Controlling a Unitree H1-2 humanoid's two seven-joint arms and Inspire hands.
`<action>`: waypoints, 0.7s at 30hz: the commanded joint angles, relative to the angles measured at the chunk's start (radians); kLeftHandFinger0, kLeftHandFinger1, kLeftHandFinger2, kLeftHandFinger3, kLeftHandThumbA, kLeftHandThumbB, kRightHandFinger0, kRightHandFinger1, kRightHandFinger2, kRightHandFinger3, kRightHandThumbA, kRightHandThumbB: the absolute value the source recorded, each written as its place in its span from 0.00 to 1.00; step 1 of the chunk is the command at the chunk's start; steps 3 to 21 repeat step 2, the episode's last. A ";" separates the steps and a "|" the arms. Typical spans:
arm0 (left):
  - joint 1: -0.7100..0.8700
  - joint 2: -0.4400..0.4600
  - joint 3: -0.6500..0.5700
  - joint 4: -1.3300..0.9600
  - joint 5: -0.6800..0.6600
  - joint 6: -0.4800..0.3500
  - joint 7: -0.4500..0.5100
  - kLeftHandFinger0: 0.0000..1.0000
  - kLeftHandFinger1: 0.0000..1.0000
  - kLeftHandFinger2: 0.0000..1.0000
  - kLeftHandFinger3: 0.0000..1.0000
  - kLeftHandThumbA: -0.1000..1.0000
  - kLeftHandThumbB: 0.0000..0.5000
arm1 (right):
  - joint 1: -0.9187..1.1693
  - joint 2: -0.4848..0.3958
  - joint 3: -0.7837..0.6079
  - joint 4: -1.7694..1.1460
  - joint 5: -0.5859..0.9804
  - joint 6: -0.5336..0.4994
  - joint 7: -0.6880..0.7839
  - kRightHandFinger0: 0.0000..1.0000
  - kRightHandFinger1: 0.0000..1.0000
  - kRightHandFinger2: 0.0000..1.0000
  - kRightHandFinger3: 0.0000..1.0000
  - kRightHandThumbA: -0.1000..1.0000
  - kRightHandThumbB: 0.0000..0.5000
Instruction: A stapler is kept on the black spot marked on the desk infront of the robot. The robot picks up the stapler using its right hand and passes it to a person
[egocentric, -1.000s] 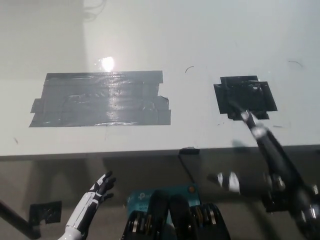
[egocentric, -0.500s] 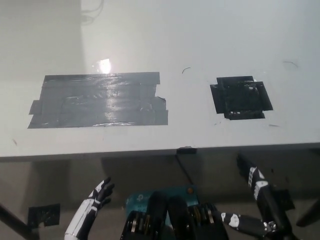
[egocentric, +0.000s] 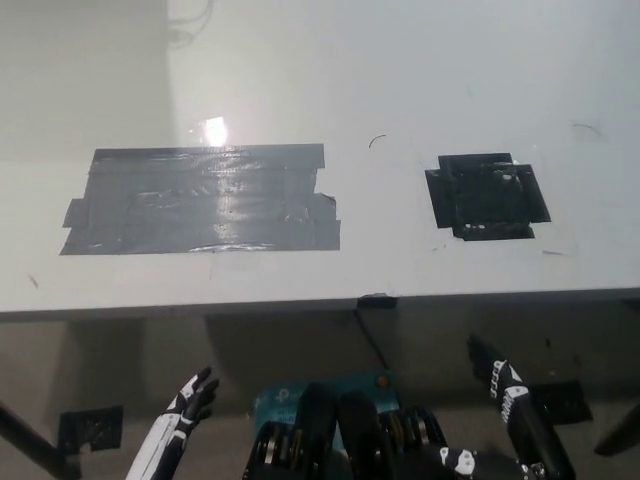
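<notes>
No stapler shows anywhere in the head view. The black taped spot (egocentric: 488, 197) on the white desk (egocentric: 400, 90) lies bare at the right. My black right hand (egocentric: 503, 392) hangs below the desk's front edge at the bottom right, open, fingers apart and holding nothing. The white left hand (egocentric: 182, 422) rests low at the lower left, also below the desk edge, open with its fingers spread.
A large grey tape patch (egocentric: 200, 200) covers the desk's left half. A small black clip (egocentric: 377, 300) sits on the front edge. Below the desk are a teal box (egocentric: 285, 393), a cable, and dark marks on the floor.
My right hand has dropped from over the desk near the black spot to below the front edge. The left hand has sunk slightly lower.
</notes>
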 joint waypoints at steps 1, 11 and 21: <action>0.014 -0.004 0.011 -0.026 -0.003 -0.047 0.019 1.00 1.00 1.00 1.00 1.00 1.00 | 0.002 -0.002 -0.001 -0.013 -0.020 -0.048 0.033 1.00 1.00 1.00 1.00 1.00 0.41; 0.014 -0.004 0.011 -0.026 -0.003 -0.047 0.019 1.00 1.00 1.00 1.00 1.00 1.00 | 0.002 -0.002 -0.001 -0.013 -0.020 -0.048 0.033 1.00 1.00 1.00 1.00 1.00 0.41; 0.014 -0.004 0.011 -0.026 -0.003 -0.047 0.019 1.00 1.00 1.00 1.00 1.00 1.00 | 0.002 -0.002 -0.001 -0.013 -0.020 -0.048 0.033 1.00 1.00 1.00 1.00 1.00 0.41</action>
